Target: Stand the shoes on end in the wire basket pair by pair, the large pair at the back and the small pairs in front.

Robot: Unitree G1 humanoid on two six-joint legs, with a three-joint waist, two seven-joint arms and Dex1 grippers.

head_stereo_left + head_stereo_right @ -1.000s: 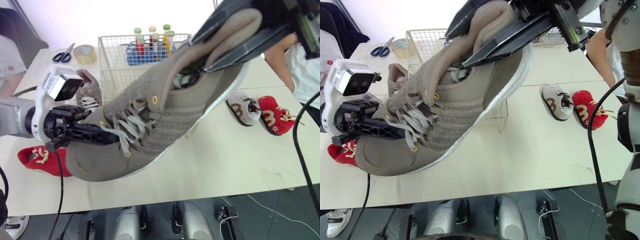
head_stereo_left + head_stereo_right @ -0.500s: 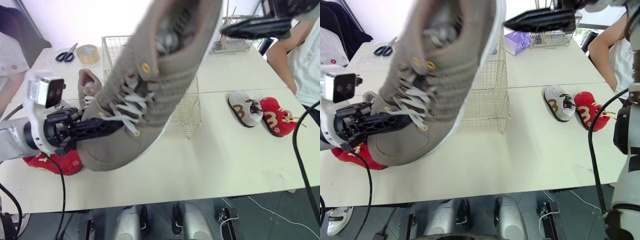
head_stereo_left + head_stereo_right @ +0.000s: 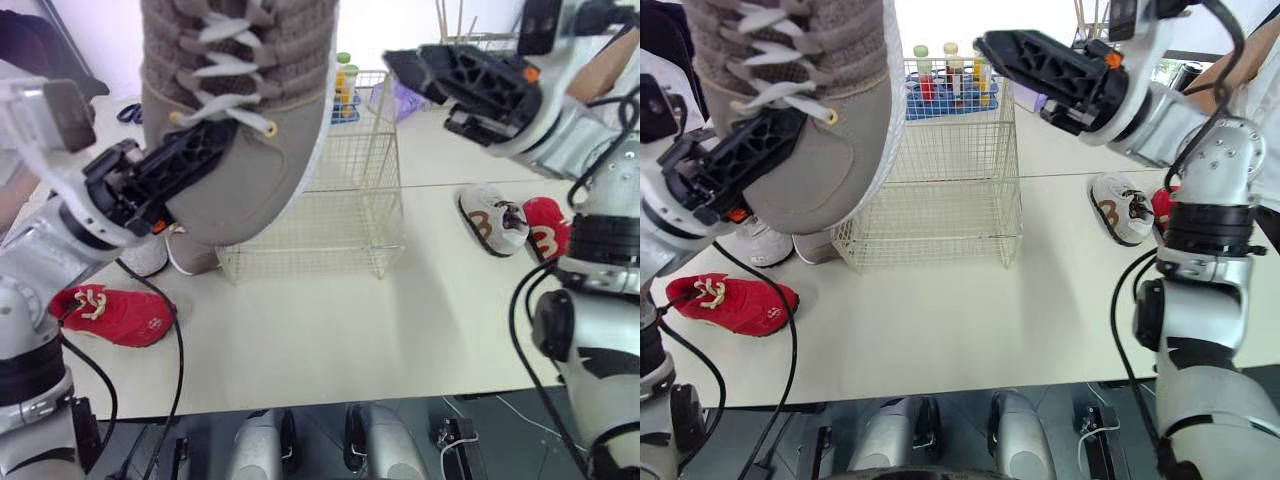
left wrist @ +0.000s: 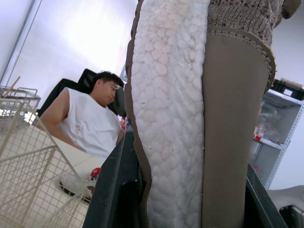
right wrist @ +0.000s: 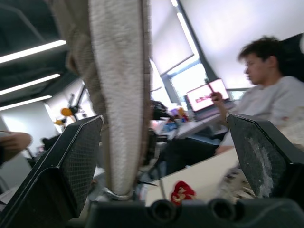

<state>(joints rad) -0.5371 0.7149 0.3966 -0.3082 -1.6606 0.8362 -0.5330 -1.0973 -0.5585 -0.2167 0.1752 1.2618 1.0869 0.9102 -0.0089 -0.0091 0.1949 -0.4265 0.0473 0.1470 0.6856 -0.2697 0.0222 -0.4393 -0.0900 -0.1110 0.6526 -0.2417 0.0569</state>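
Noted left gripper (image 3: pixel 205 150) clenched on the toe end of the large grey shoe (image 3: pixel 250 110), one finger on the sole side, one on the upper. Logged that shoe hanging toe down, laces facing near, raised over the left part of the table (image 3: pixel 330 330), just left of the wire basket (image 3: pixel 340 200). Saw right gripper (image 3: pixel 1000 48) released, fingers wide apart, grasping nothing, raised above the basket's far right. Recorded on the table: red small shoe (image 3: pixel 110 315) near left; pale small shoe (image 3: pixel 758 242) and the other large grey shoe (image 3: pixel 818 247) below the held one; white-and-brown small shoe (image 3: pixel 490 220) touching a second red shoe (image 3: pixel 548 238), right of the basket. Spotted bottle rack (image 3: pixel 940 88) behind the basket.
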